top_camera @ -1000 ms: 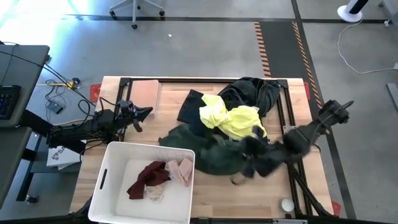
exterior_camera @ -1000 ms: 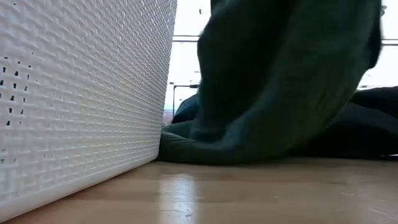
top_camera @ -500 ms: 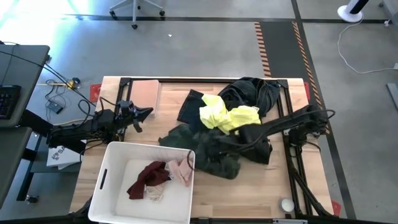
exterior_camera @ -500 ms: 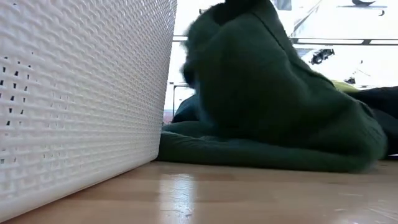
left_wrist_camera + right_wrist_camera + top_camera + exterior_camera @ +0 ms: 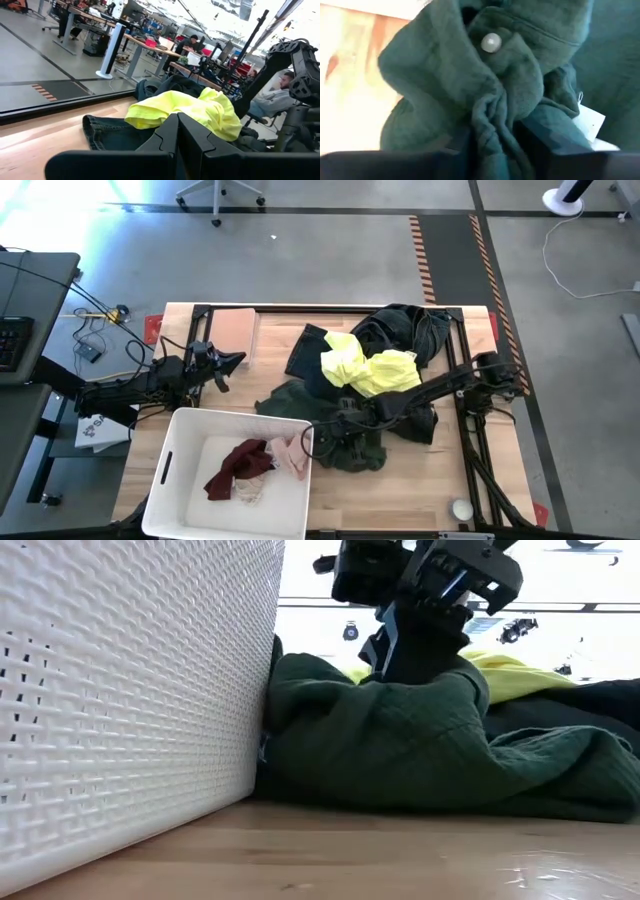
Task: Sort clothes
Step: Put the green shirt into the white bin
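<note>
My right gripper (image 5: 337, 430) points steeply down into the dark green garment (image 5: 350, 442), which lies heaped on the table against the white basket's wall (image 5: 130, 690). Its fingers stand apart in the right wrist view, with a bunched fold between them. A bright yellow garment (image 5: 372, 370), dark jeans (image 5: 408, 330) and a black garment (image 5: 418, 418) lie behind it on the table. Maroon (image 5: 238, 467) and pale pink (image 5: 293, 455) clothes lie in the basket. My left gripper (image 5: 238, 360) waits shut and level at the table's left. My right gripper has a bunched fold of the green garment (image 5: 490, 125), just below its white button (image 5: 491, 42), between its two fingers (image 5: 540, 135). The fold fills the gap. The fingers come from above, slanting from the table's right. The garment rests on the table.
The white basket (image 5: 185, 442) takes up the near left of the table. A tan flat board (image 5: 233, 332) lies at the far left, and a small white object (image 5: 461, 508) sits near the front right corner. A black frame (image 5: 330, 309) runs around the table's edges.
My right gripper has swung from the table's right toward the basket and sunk, tipping more steeply downward. The green garment, which hung lifted below it, has come down and now lies heaped on the table against the basket wall.
</note>
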Controlling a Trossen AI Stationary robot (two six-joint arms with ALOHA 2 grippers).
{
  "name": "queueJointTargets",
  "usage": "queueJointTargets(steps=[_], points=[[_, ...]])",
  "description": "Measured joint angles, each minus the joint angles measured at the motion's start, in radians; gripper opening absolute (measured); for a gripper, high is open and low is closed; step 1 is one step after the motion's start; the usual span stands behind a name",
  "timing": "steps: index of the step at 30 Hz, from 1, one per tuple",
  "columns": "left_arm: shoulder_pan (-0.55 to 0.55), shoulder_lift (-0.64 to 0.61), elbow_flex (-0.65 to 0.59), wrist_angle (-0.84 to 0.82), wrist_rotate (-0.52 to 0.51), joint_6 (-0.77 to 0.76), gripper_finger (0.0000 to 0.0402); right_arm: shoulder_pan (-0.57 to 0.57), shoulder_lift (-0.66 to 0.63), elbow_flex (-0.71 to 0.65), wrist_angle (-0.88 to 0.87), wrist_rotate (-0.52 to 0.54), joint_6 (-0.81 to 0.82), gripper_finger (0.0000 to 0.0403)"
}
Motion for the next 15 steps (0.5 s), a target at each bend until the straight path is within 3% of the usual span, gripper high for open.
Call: queueJointTargets(steps=[9, 15], points=[[0.0, 0.0, 0.0, 0.0, 0.0, 0.0, 0.0005, -0.057, 0.006, 0.0, 0.0, 0.125, -0.04, 0.0287], [0.0, 0.0, 0.0, -0.001, 0.0, 0.0, 0.0005, -0.088, 0.094, 0.001, 0.004, 0.041, -0.098, 0.0322]])
